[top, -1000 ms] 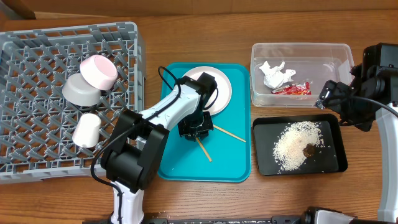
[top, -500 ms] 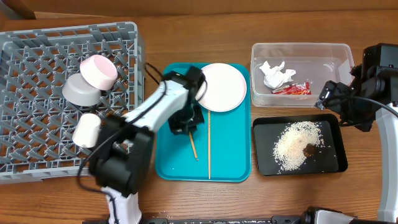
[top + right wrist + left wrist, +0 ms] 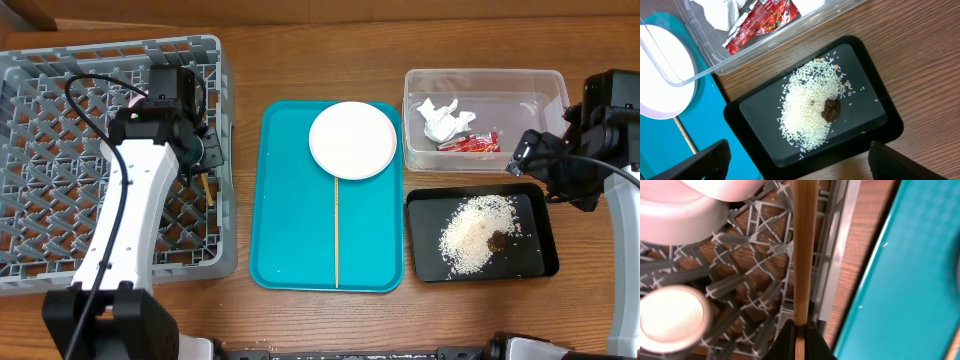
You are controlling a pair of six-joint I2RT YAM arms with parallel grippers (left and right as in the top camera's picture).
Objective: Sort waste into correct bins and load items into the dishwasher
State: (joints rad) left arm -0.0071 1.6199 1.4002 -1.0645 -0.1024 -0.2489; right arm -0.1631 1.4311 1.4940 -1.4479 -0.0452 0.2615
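At left on the desk point(image 3: 300, 320), the big grey rack point(image 3: 60, 230): stiff plastic with an open grid floor. Inside, seen from the left wrist, a pink bowl point(image 3: 720, 186), a pale grey bowl point(image 3: 675, 215) and a small white cup point(image 3: 671, 317), close together.

In the middle, the teal tray point(image 3: 290, 230), carrying the round white plate point(image 3: 352, 140) at its far right corner. Probably hard, smooth and breakable; lying flat, so best taken by the rim, with care against slipping.

At far right, the clear tub point(image 3: 555, 100) with the white tissue point(image 3: 440, 118) and the red wrapper point(image 3: 470, 144). Near of it, the black tray point(image 3: 530, 270) with rice point(image 3: 470, 235) and a brown lump point(image 3: 497, 241).

Left gripper point(image 3: 800, 337) pinched tight on the end of a thin wooden chopstick point(image 3: 801, 255), above the right wall of the rack. Light and stiff, but narrow; probably able to swing in the grip or drop through the grid.

Second chopstick point(image 3: 337, 230) flat on the teal tray, far end at the plate. Hard to pinch from a flat surface.

Right gripper point(image 3: 800, 170) spread wide, holding nothing, above the black tray.
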